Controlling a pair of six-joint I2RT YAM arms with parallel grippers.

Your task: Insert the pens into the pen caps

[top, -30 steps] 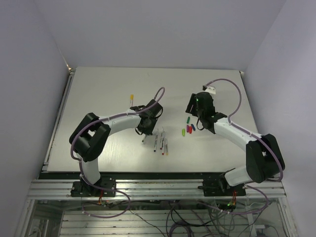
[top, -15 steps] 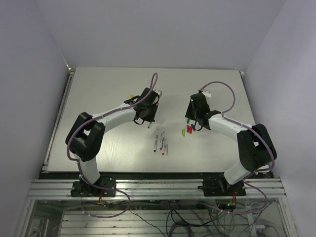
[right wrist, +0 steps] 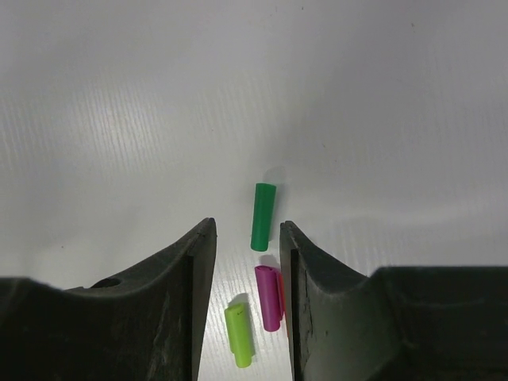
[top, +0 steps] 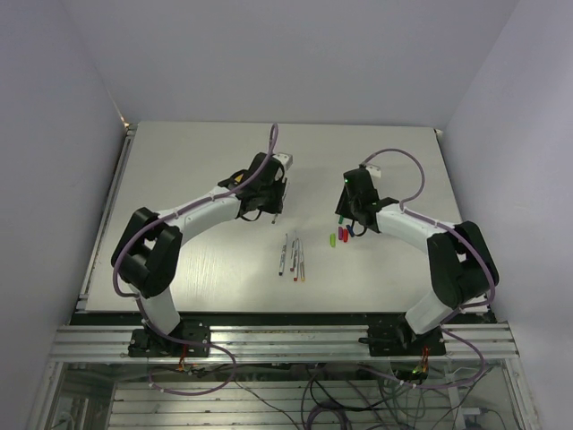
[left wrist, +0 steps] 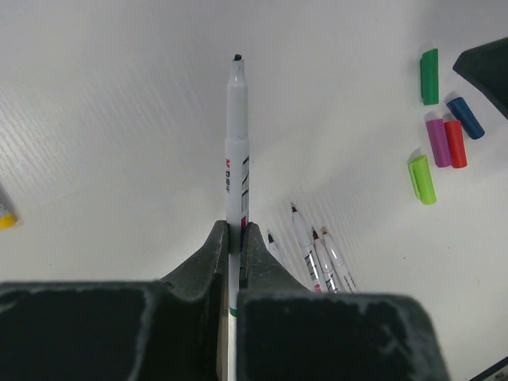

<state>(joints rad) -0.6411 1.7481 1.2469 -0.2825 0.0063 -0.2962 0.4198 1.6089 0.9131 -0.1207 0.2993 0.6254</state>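
My left gripper [left wrist: 234,230] is shut on a white pen [left wrist: 236,143] with a dark tip, held off the table; it shows in the top view [top: 271,202] at table centre-left. Several more pens [top: 291,255] lie side by side, also in the left wrist view [left wrist: 313,258]. My right gripper [right wrist: 247,230] is open above the caps [top: 349,222]. The dark green cap [right wrist: 263,216] lies just beyond its fingertips; the purple cap [right wrist: 268,298] and light green cap [right wrist: 239,336] lie between them. The blue cap [left wrist: 464,117] and red cap [left wrist: 455,143] lie beside those.
A pen with a yellow end [left wrist: 4,218] lies apart at the left, near my left forearm. The cap cluster [top: 340,233] sits just right of the loose pens. The white table [top: 179,161] ends at walls on the left, back and right.
My left gripper has lifted the pen from beside the loose pens and carried it toward the back. My right gripper has shifted slightly left over the caps.
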